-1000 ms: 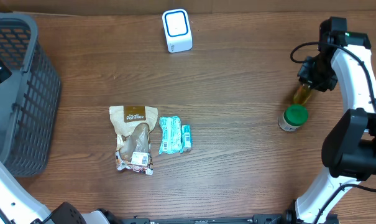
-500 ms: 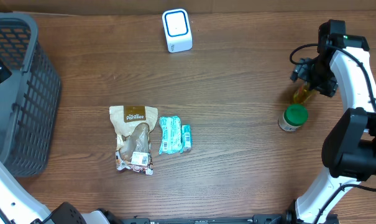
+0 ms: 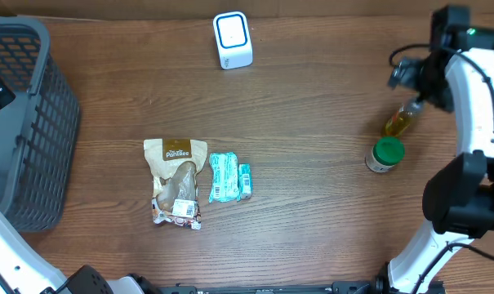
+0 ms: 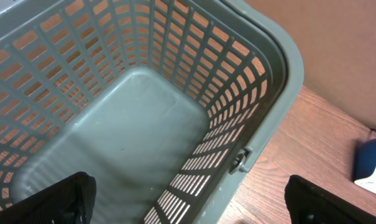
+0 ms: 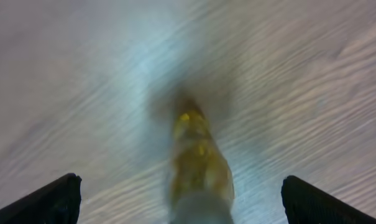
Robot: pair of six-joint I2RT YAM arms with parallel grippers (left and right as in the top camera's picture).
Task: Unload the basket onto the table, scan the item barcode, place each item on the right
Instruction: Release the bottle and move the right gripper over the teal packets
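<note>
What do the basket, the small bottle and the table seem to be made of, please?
Basket: grey moulded plastic, matte, with slotted lattice walls. Small bottle: clear plastic or glass, amber contents showing through. Table: wood or wood-look laminate, brown grain lines.

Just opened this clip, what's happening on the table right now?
The right gripper is open above a yellow bottle, which rests on the table beside a green-lidded jar; it holds nothing. The left gripper hangs open over the grey basket. A snack bag and teal packets lie mid-table. No item is at the white scanner right now.
</note>
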